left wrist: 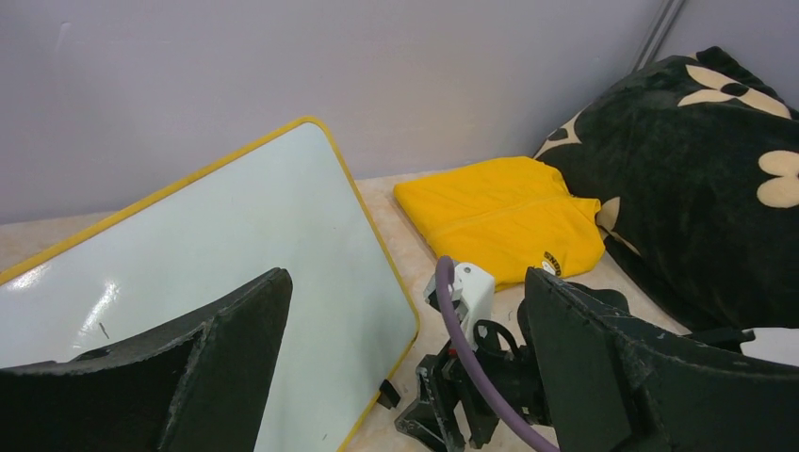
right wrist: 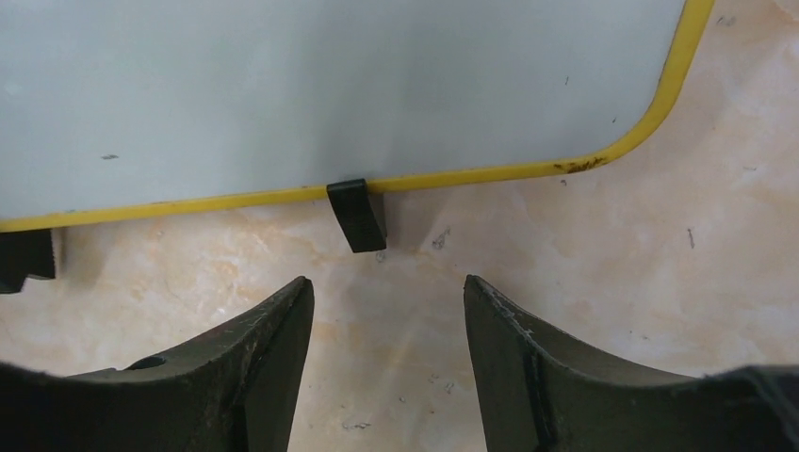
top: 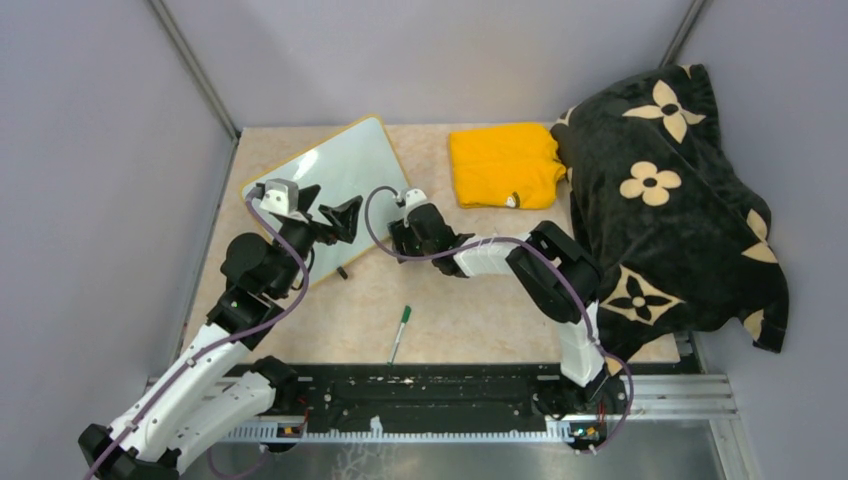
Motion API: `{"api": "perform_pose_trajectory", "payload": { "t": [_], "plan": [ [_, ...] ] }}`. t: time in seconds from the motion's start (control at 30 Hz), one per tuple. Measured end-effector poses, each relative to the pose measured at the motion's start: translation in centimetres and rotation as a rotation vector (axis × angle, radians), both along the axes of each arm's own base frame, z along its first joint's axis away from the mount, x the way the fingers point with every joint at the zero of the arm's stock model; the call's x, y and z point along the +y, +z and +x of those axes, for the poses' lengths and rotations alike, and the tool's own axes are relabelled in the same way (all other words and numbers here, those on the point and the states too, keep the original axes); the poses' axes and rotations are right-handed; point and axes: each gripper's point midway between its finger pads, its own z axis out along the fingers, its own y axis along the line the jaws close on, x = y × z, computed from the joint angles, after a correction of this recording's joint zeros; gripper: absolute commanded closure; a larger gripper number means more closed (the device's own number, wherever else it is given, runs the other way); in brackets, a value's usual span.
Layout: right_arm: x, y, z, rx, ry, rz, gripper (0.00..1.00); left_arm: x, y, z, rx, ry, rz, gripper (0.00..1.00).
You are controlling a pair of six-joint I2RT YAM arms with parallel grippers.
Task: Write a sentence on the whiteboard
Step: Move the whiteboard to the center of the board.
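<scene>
- The whiteboard is resting at the far left of the counter, turned at an angle.
- The left fingers are standing wide apart over the board's near part, holding nothing.
- The right fingers are standing partly apart and empty, pointing at the board's yellow rim, near its black clip foot.
- A green marker is lying near the arms' bases, well apart from both.
- A folded yellow cloth is lying right of the board, against a black flowered blanket.

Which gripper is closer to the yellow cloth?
Right. The right gripper is beside the whiteboard, on the side facing the yellow cloth; the left gripper hovers over the whiteboard, farther off.
</scene>
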Motion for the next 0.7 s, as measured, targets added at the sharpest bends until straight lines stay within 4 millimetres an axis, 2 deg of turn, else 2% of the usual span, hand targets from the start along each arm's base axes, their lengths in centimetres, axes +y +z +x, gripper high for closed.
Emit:
{"api": "perform_pose_trajectory", "payload": {
  "t": [0.13,0.7],
  "plan": [
    [-0.1,-1.5,0.0,0.010,0.008,-0.034,0.45,0.0,0.0,0.0,0.000,-0.002,-0.003,0.01],
    [1.0,-1.6,1.4,-0.037,0.021,-0.025,0.58,-0.1,0.0,0.0,0.001,-0.004,-0.003,0.01]
  ]
}}
